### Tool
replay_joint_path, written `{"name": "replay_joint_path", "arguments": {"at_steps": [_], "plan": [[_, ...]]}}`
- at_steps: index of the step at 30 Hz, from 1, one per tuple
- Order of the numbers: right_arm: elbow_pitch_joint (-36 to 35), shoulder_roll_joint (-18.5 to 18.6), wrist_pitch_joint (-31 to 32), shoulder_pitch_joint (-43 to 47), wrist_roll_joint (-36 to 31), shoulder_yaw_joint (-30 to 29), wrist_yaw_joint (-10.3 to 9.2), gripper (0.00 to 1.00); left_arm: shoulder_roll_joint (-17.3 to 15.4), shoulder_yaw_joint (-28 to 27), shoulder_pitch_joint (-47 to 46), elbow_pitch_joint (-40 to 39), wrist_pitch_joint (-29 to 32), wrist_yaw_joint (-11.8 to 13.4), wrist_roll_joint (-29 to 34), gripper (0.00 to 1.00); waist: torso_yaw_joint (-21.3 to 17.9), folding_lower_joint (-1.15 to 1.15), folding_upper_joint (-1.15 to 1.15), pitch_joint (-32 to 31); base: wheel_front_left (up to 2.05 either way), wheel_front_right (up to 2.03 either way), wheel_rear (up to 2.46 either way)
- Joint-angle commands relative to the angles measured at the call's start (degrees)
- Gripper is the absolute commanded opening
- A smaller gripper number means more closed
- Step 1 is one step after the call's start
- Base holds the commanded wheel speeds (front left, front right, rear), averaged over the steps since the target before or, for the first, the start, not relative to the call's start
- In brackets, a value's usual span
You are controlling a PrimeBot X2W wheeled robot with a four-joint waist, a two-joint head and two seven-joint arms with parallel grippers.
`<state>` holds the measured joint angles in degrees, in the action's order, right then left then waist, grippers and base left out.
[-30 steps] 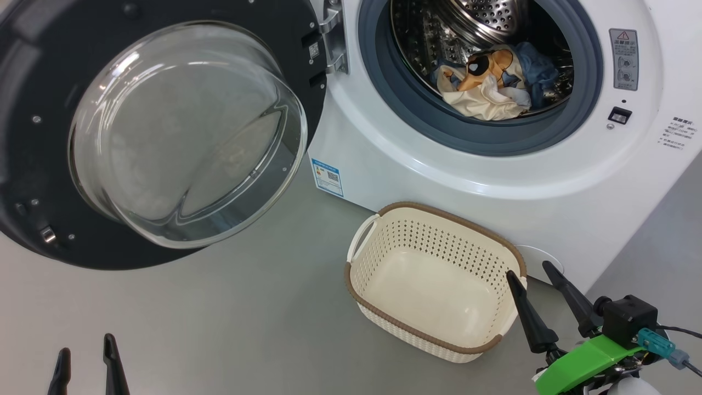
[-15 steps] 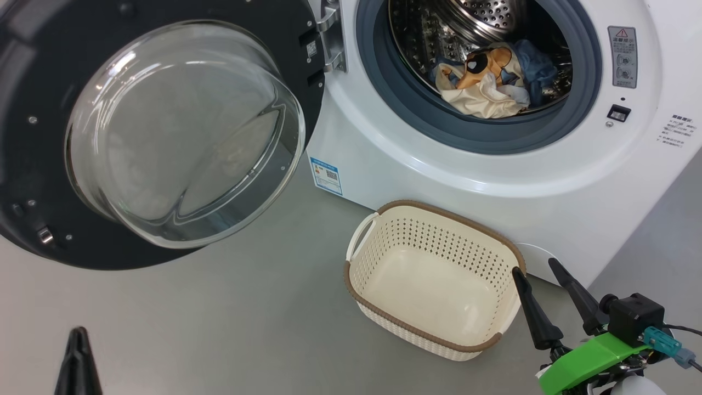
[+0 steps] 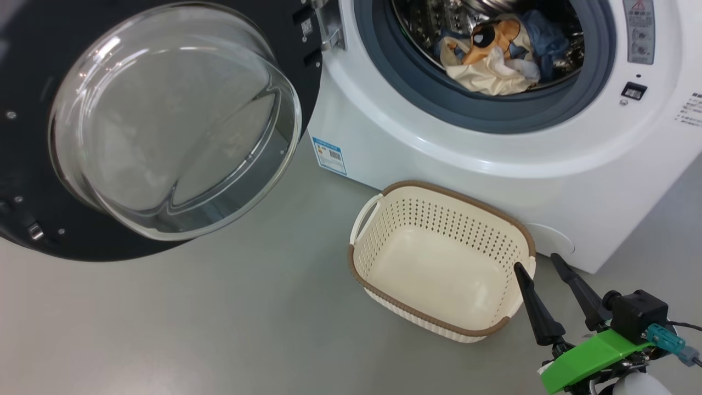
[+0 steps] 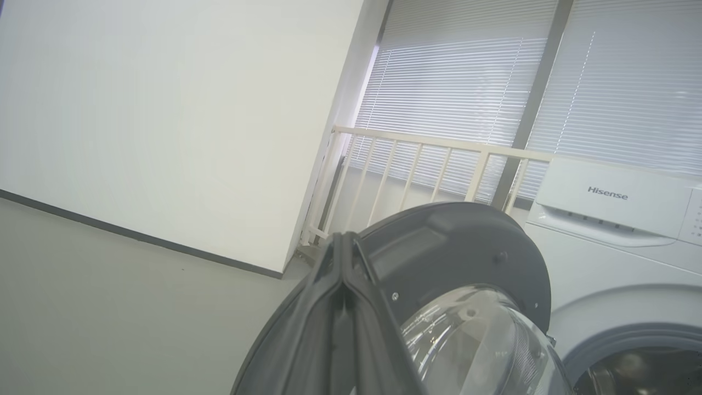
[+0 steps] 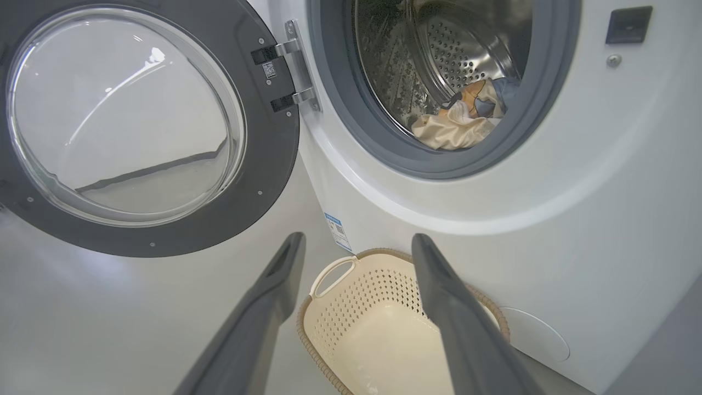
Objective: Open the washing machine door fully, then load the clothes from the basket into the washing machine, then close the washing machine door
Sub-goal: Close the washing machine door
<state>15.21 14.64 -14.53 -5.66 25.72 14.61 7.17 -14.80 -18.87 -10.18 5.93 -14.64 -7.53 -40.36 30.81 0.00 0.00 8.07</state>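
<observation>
While wide open, glossy black-rimmed door [image 3: 170, 120]

Grey floor [image 3: 219, 329], the basket [image 3: 439, 233] and the washing machine [image 3: 466, 175] directly on it.

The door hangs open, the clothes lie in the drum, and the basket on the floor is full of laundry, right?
Not quite. The basket is empty, as the head view shows. The washing machine door does hang open, and the clothes lie inside the washing machine.
</observation>
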Motion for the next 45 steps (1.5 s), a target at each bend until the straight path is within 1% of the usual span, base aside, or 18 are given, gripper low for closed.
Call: {"name": "replay_joint_path", "arguments": {"at_steps": [1, 2, 5, 8, 12, 15, 17, 21, 25, 37, 45], "plan": [[-1.7, 0.9, -0.5, -1.8, -0.2, 0.8, 0.32, 1.00, -5.7, -3.1, -4.9, 0.7, -0.4, 0.0, -4.1, 0.00, 0.1, 0.00, 0.00, 1.6, 0.00, 0.00, 0.00], [-1.8, 1.1, -0.5, -2.1, -0.4, 0.7, 0.32, 1.00, -9.4, -3.5, -8.4, 4.5, -0.4, 0.0, -9.5, 0.00, 0.1, 0.00, 0.00, 2.5, 0.00, 0.00, 0.00], [-2.0, 1.3, -0.5, -2.4, -0.8, 0.6, 0.32, 1.00, -13.7, -2.8, -13.9, 11.4, 1.4, 0.0, -19.1, 0.00, 0.1, 0.00, 0.00, 3.6, 0.00, 0.00, 0.00], [-2.4, 1.3, -0.5, -2.4, -1.1, 0.7, 0.32, 1.00, -17.5, -1.7, -18.6, 17.9, 6.0, 0.0, -28.1, 0.00, 0.0, 0.00, 0.00, 4.3, 0.00, 0.00, 0.00], [-2.4, 1.6, -0.5, -3.0, -1.4, 2.1, 0.32, 1.00, -22.4, -0.9, -22.4, 24.1, 10.9, 0.0, -35.7, 0.00, -1.1, 0.00, 0.00, 5.7, 0.00, 0.00, 0.00], [-2.3, 2.0, -0.5, -3.6, -1.4, 3.4, 0.32, 1.00, -24.4, -0.2, -24.1, 28.9, 15.1, 0.0, -39.8, 0.00, -1.5, 0.00, 0.00, 6.7, 0.00, 0.00, 0.00], [-2.3, 2.1, -0.5, -3.9, -1.4, 4.1, 0.32, 1.00, -25.6, 0.5, -24.7, 31.3, 18.0, 0.0, -41.4, 0.00, -1.9, 0.00, 0.00, 7.3, 0.00, 0.00, 0.00], [-2.3, 2.7, -0.5, -4.5, -1.3, 5.2, 0.32, 1.00, -26.9, 1.5, -26.0, 34.8, 22.1, 0.0, -44.0, 0.00, -2.3, 0.00, 0.00, 8.6, 0.00, 0.00, 0.00], [-2.5, 3.3, -0.5, -4.6, -1.3, 5.8, 0.32, 1.00, -27.3, 2.8, -27.0, 35.9, 23.9, 0.0, -44.8, 0.00, -2.4, 0.00, 0.00, 9.5, 0.00, 0.00, 0.00], [-3.5, 4.6, -0.5, -5.7, -1.5, 6.5, 0.32, 1.00, -26.8, 5.7, -28.8, 36.3, 24.5, 0.0, -45.3, 0.00, -3.4, 0.00, 0.00, 12.2, 0.00, 0.00, 0.00], [-3.8, 5.0, -0.5, -6.0, -1.7, 6.4, 0.32, 1.00, -26.9, 6.2, -28.4, 35.9, 24.5, 0.0, -46.5, 0.00, -4.0, 0.00, 0.00, 13.3, 0.00, 0.00, 0.00]]}}
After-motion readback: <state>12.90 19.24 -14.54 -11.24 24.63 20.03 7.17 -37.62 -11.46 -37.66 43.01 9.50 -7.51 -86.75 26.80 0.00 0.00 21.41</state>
